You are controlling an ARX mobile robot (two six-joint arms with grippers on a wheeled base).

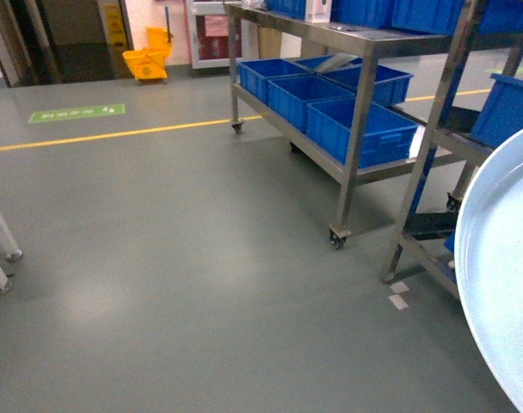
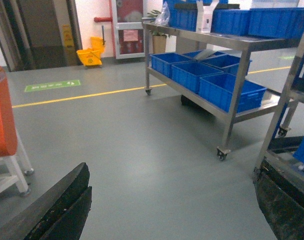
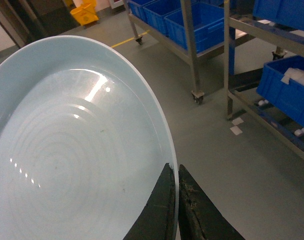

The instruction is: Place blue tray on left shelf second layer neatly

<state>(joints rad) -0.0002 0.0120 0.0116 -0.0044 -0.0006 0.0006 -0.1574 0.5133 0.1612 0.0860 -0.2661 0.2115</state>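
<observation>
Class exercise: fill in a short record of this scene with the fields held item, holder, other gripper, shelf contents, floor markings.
held item: blue tray, pale, shallow, rim pinched
holder: right gripper, shut on the rim
other gripper: left gripper, open, empty
shelf contents: blue crates on the lower tier of the steel rack
floor markings: yellow line, green sign

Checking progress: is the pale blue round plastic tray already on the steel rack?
No, the right gripper holds the pale blue tray by its rim.
</observation>
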